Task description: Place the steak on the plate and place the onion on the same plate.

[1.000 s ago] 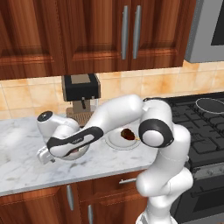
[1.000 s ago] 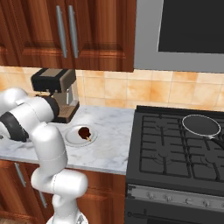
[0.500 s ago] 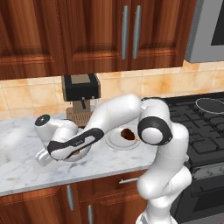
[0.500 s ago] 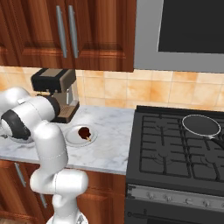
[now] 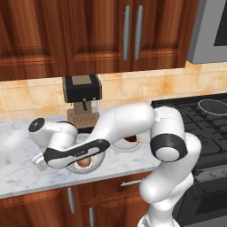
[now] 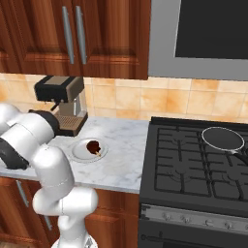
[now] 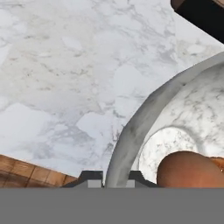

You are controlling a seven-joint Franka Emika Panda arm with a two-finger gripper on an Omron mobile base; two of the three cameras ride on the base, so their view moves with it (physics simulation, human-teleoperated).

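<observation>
The steak (image 6: pixel 92 145), a dark reddish-brown chunk, lies on the flat white plate (image 6: pixel 80 153) on the marble counter; in the left base view the steak (image 5: pixel 131 138) peeks out behind my forearm. The tan-orange onion (image 7: pixel 189 169) sits inside a deep grey-white bowl (image 7: pixel 131 127), left of the plate, and the onion (image 5: pixel 83 163) also shows under my arm in the left base view. My gripper (image 7: pixel 114 178) is shut on the bowl's rim, one fingertip on each side of it, with the onion just beside it inside the bowl.
A coffee machine (image 5: pixel 82 95) stands at the back of the counter behind the bowl (image 5: pixel 86 169). To the right is the black stove (image 6: pixel 193 160) with a small dark pan (image 6: pixel 223 139). The counter's front edge runs close to the bowl.
The jaws have gone from wide open to shut on the bowl's rim. The hand has sunk slightly; the steak and plate stay put, but the bowl has shifted toward the counter's front edge.
</observation>
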